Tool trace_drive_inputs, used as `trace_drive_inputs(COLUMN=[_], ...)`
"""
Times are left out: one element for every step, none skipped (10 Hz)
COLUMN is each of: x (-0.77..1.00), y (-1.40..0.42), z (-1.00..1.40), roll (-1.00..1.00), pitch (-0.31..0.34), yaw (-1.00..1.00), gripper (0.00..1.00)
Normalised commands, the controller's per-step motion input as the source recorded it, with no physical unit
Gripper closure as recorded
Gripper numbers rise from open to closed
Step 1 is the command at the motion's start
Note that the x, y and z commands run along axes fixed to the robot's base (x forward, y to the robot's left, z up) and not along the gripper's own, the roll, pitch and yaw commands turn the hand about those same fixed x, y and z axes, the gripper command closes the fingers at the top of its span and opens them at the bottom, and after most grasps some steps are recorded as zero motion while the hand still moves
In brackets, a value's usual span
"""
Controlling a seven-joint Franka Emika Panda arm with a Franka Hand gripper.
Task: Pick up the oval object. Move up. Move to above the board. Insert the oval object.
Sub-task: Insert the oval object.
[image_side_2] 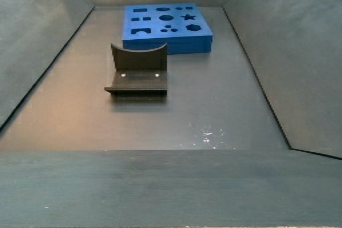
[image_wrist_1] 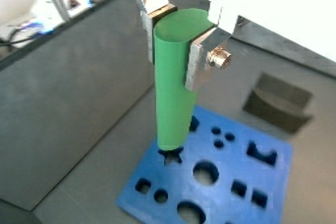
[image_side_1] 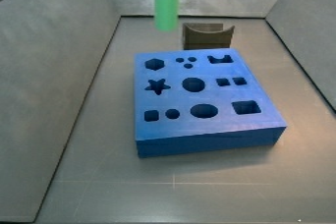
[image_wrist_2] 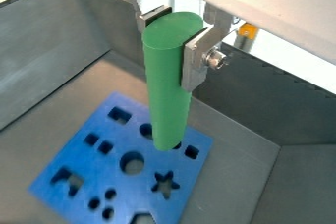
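My gripper (image_wrist_1: 174,51) is shut on the top end of the oval object (image_wrist_1: 171,105), a long bright green peg that hangs upright between the silver fingers (image_wrist_1: 197,63). Both wrist views show the same grip (image_wrist_2: 171,56) on the peg (image_wrist_2: 165,100). The board (image_wrist_1: 223,179), a thick blue block with dark cutout holes, lies below the peg's lower end in both wrist views (image_wrist_2: 112,159). In a side view the peg (image_side_1: 168,2) hangs in the air above the far part of the board (image_side_1: 210,130); the gripper itself is out of that frame. Another side view shows the board (image_side_2: 167,34) but not the peg.
The dark fixture (image_wrist_1: 280,102) stands on the floor beside the board, seen behind it in one side view (image_side_1: 205,35) and in front of it in another (image_side_2: 138,72). Grey sloping walls (image_side_1: 66,81) enclose the floor.
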Motion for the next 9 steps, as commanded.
trace_drive_inputs(x=[0.61,0.70,0.69,0.69,0.67,0.67,0.65,0.59,0.39], y=[-0.18,-0.14,-0.13,-0.13,-0.12,-0.11,-0.11,-0.09,-0.05], z=[-0.27,-0.26,-0.26,-0.25,-0.23,-0.23,-0.22,-0.21,-0.21], roll=[0.01,0.00,0.00,0.00,0.00,0.00,0.00,0.00,0.00], pitch=[-0.026,-0.027,-0.027,-0.026,-0.023,-0.023,-0.021,-0.019,-0.021], yaw=[-0.47,-0.40,-0.41,-0.41,-0.43,-0.44,-0.45,-0.51,-0.70], gripper=[1.00,1.00,1.00,1.00,1.00,1.00,1.00,1.00,1.00])
